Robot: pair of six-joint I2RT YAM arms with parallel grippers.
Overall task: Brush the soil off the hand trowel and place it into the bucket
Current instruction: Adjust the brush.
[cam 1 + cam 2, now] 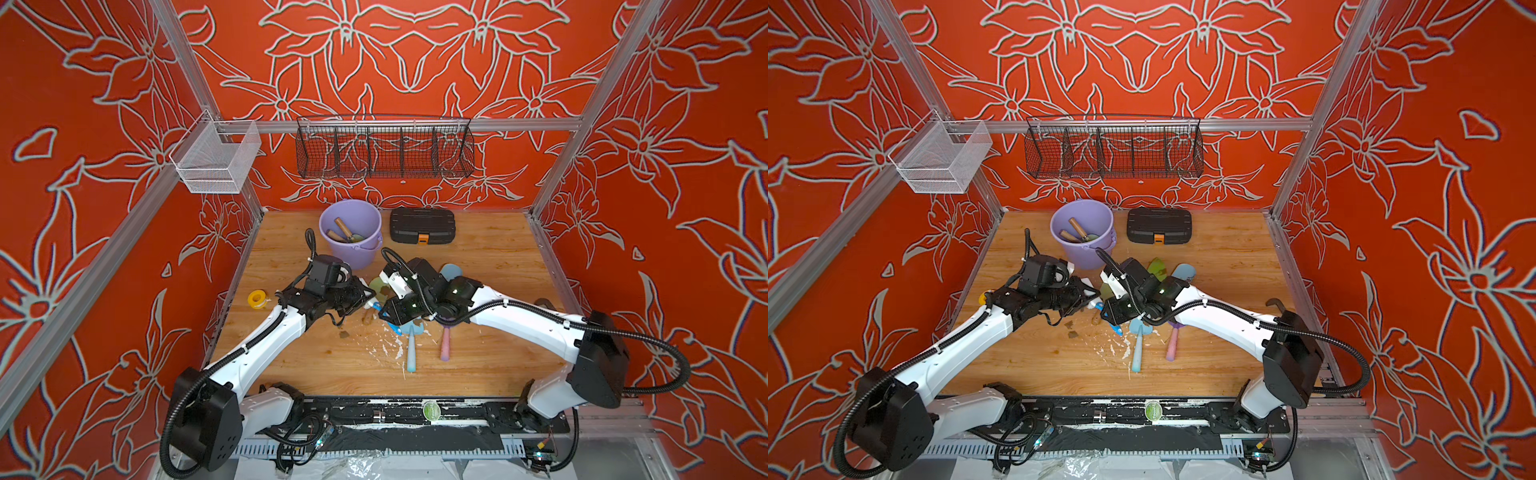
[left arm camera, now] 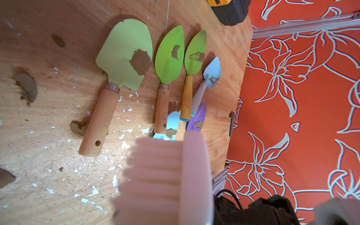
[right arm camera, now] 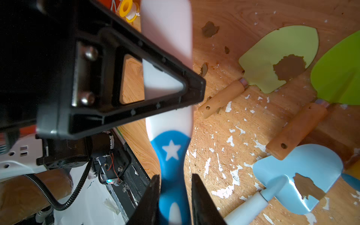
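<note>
Nearest the robot, well short of the bucket [image 1: 357, 254], a pale blue trowel [image 1: 411, 353] and a pink-handled trowel [image 1: 445, 347] lie flat on the paint-flecked wooden table [image 1: 498, 257]. Just beyond, both arms meet on one brush [image 3: 168, 150], seemingly a handover: the left gripper [image 1: 365, 296] is clamped on its smooth white body, and the right gripper [image 3: 175, 181] has its jaws slightly apart around the blue star-marked handle. Closer to the bucket, the matte green, wooden-handled hand trowel [image 2: 124, 52] lies untouched, its blade caked with brown soil [image 2: 140, 62]; the tapered lavender bucket already holds two wooden-handled trowels [image 1: 344, 228]
</note>
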